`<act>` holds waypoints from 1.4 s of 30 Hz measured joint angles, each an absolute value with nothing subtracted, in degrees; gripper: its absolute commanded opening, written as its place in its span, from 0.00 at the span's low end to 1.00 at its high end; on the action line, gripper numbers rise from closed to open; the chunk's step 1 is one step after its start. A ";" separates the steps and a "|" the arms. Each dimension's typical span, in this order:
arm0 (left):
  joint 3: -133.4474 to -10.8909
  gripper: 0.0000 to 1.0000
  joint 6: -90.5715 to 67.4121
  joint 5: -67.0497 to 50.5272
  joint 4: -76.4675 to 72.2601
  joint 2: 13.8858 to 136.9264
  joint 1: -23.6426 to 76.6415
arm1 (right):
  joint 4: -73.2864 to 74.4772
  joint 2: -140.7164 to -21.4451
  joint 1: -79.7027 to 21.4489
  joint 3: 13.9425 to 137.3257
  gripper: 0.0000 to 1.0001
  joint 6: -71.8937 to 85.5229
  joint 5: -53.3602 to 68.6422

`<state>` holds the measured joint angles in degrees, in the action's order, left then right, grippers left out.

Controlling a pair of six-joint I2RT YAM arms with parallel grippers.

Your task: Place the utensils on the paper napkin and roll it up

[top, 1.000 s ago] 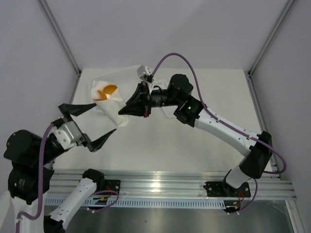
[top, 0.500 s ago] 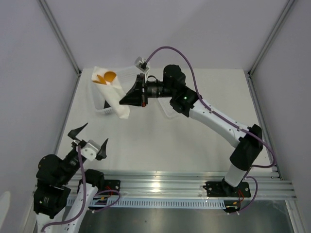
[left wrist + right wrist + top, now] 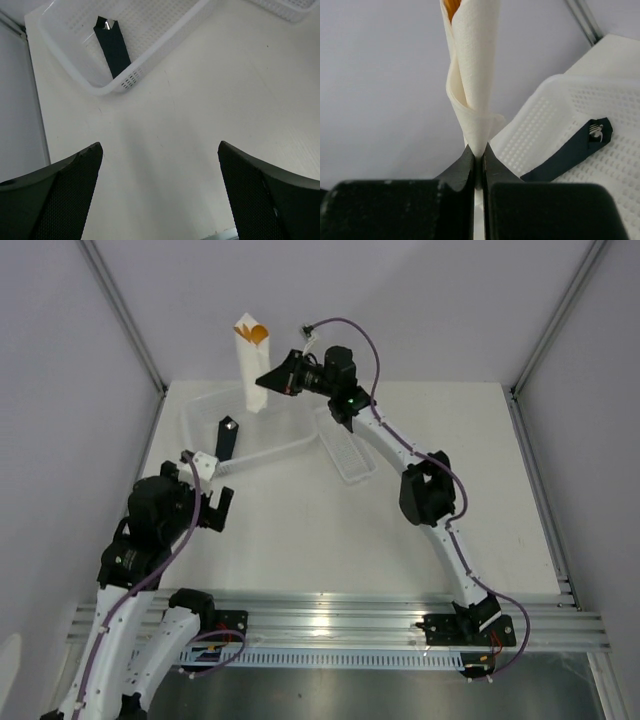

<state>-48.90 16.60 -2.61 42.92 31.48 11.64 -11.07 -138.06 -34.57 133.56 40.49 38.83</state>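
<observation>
Black cloth roll in white tray [image 3: 150,25], second tray [image 3: 347,458]

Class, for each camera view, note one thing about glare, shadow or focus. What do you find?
Top view: glare on the metal rail, light otherwise even. Left wrist view: faint soft shadow on the table between the dark left fingers. Right wrist view: napkin sharp, its texture showing; right fingers near the lens soft.

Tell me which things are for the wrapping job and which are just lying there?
For the job: paper napkin, rolled up; orange utensils poking out its top; right claw pinching the napkin's lower end.
Just lying about: black cloth roll in the big white tray; small white tray; left claw, open and empty.
</observation>
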 measured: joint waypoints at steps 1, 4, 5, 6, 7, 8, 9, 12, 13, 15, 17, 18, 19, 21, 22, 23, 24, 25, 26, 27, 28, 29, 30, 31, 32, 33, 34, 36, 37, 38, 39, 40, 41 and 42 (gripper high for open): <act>-50.57 1.00 15.22 -1.91 43.29 33.98 11.35 | -12.27 -142.06 -34.50 136.86 0.00 43.20 37.26; -57.47 1.00 11.42 0.51 43.09 42.92 9.45 | -15.79 -152.79 -34.68 144.03 0.00 50.54 32.91; -60.16 1.00 9.78 1.19 43.11 46.70 7.75 | -16.05 -155.59 -34.79 145.36 0.00 52.16 31.55; -62.94 0.99 8.23 1.41 43.03 50.43 5.32 | -16.16 -157.73 -34.92 145.86 0.00 53.15 30.09; -65.41 0.99 6.57 1.34 42.68 53.82 2.07 | -15.68 -159.35 -35.09 145.86 0.00 53.49 28.64; -67.35 0.99 5.15 1.34 42.33 57.12 -0.89 | -14.98 -160.35 -35.22 145.86 0.00 53.58 27.66; -69.65 0.98 3.73 1.45 42.63 61.04 -4.27 | -14.00 -161.27 -35.44 145.82 0.00 53.63 26.61; -74.81 0.98 2.31 3.20 40.99 71.66 -9.93 | -12.25 -161.93 -36.38 145.47 0.00 54.00 24.53; -75.88 0.97 2.44 3.77 39.81 74.78 -10.48 | -12.51 -161.93 -36.69 145.47 0.00 54.24 24.23; -78.17 0.97 2.61 4.45 38.65 81.03 -10.57 | -13.67 -161.91 -37.50 145.47 0.00 54.48 23.35; -81.19 0.97 2.83 4.91 37.78 87.37 -10.57 | -13.67 -161.91 -38.00 145.47 0.00 54.74 22.28; -82.98 0.97 2.85 5.04 37.78 90.32 -10.57 | -13.45 -161.91 -38.30 145.47 0.00 54.96 21.65; -84.58 0.97 2.85 5.10 36.97 93.21 -10.59 | -12.93 -161.91 -38.61 145.64 0.00 55.09 20.99; -87.15 0.97 2.81 5.50 36.21 97.97 -10.66 | -10.46 -162.12 -39.03 147.22 0.00 55.44 19.25; -88.31 0.96 2.74 5.58 35.83 99.83 -10.74 | -9.85 -162.21 -39.13 147.96 0.00 56.03 18.37; -89.41 0.95 2.50 5.61 35.46 101.51 -10.83 | -9.58 -162.21 -39.20 148.44 0.00 57.12 17.54; -90.61 0.95 2.39 5.61 35.29 103.07 -10.98 | -9.30 -162.21 -39.20 148.86 0.00 58.24 16.67; -91.57 0.93 2.35 5.48 35.03 104.12 -11.16 | -8.97 -162.21 -39.16 149.08 0.00 59.31 16.16; -92.51 0.90 2.37 5.37 34.59 105.25 -11.38 | -8.32 -162.32 -39.13 149.42 0.00 60.88 15.42; -93.06 0.88 2.39 5.28 34.13 106.02 -11.55 | -7.79 -162.50 -39.05 149.73 0.00 62.24 14.87; -93.34 0.86 2.46 5.02 33.67 106.59 -11.75 | -7.20 -162.69 -39.03 150.06 0.00 63.09 14.35; -93.51 0.83 2.66 4.56 33.19 106.94 -11.84 | -6.68 -162.91 -39.05 150.26 0.00 63.42 13.98; -93.60 0.82 3.07 3.77 32.77 107.11 -11.88 | -6.20 -163.24 -39.03 150.43 0.00 63.35 13.74; -94.11 0.81 3.62 2.59 32.86 107.20 -11.92 | -6.26 -163.41 -38.92 150.43 0.00 63.09 13.72; -95.20 0.79 4.16 1.21 32.93 107.42 -11.92 | -6.44 -163.52 -38.83 150.30 0.00 62.89 13.74; -96.42 0.79 4.71 -0.27 33.04 107.61 -11.92 | -7.09 -163.52 -38.81 149.95 0.00 62.78 13.85; -98.28 0.80 5.54 -2.72 33.17 107.70 -11.92 | -8.08 -163.52 -38.79 149.86 0.00 62.33 13.96; -102.24 0.83 7.92 -9.58 33.56 107.74 -11.92 | -9.34 -163.52 -38.81 150.12 0.00 60.40 14.44; -104.49 0.84 9.26 -13.52 33.78 107.74 -11.92 | -10.46 -163.50 -38.85 150.32 0.00 58.96 14.76; -106.43 0.85 10.68 -18.33 33.82 107.74 -11.92 | -11.66 -163.37 -38.87 150.30 0.00 57.78 15.44; -107.90 0.86 12.32 -22.72 33.93 107.63 -11.92 | -13.61 -162.78 -38.87 149.38 0.00 56.40 16.45; -108.79 0.87 13.61 -26.79 33.95 107.37 -11.92 | -15.42 -162.06 -38.81 148.31 0.00 55.37 17.69; -109.16 0.88 14.48 -30.20 34.04 107.13 -11.92 | -16.60 -161.53 -38.76 147.72 0.00 54.74 18.79; -109.49 0.88 15.59 -34.46 34.52 106.96 -11.84 | -18.44 -160.77 -38.57 146.93 0.00 53.69 20.99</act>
<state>-109.49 15.59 -34.46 34.52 106.96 -11.84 -18.44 -160.77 -38.57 146.93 53.69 20.99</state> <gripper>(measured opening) 0.872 0.032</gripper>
